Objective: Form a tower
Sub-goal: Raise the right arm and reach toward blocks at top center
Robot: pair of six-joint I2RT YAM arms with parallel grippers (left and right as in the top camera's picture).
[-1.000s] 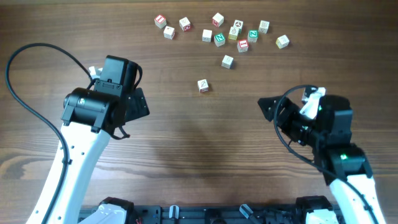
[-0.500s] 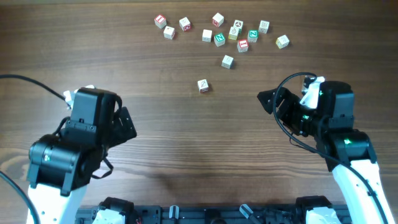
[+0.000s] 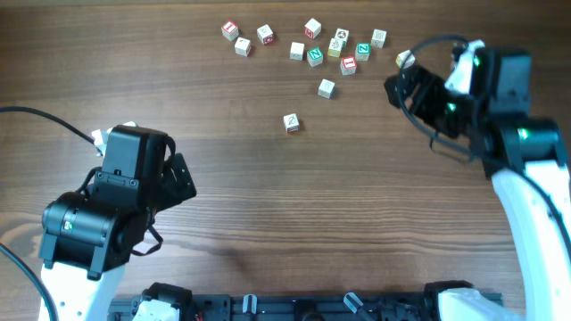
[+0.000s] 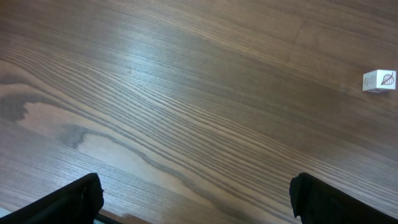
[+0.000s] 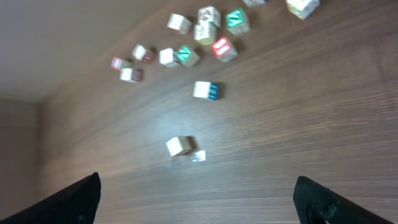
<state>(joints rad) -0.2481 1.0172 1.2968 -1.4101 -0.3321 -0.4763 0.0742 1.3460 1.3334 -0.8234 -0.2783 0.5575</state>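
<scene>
No tower shows in any view; several small pale wooden letter cubes lie singly along the far edge (image 3: pixel 312 28). Two have green tops (image 3: pixel 315 56) (image 3: pixel 363 51). One cube (image 3: pixel 326 87) sits nearer, and a lone cube (image 3: pixel 291 122) nearest the middle. My left gripper (image 3: pixel 183 178) hovers at the near left, open and empty (image 4: pixel 196 194), with the lone cube (image 4: pixel 379 81) far off at its upper right. My right gripper (image 3: pixel 394 87) is open and empty at the far right, beside a cube (image 3: pixel 405 60). It looks over the lone cube (image 5: pixel 180 146) and the cluster (image 5: pixel 214 31).
The dark wooden table (image 3: pixel 294 214) carries nothing but the cubes. A black cable (image 3: pixel 36 111) loops from the left arm at the left edge. The arm bases (image 3: pixel 303 308) line the front edge.
My right arm has swung toward the far right, up to the cube cluster. My left arm drew back toward the near left earlier and has since held still. Both grippers stayed open.
</scene>
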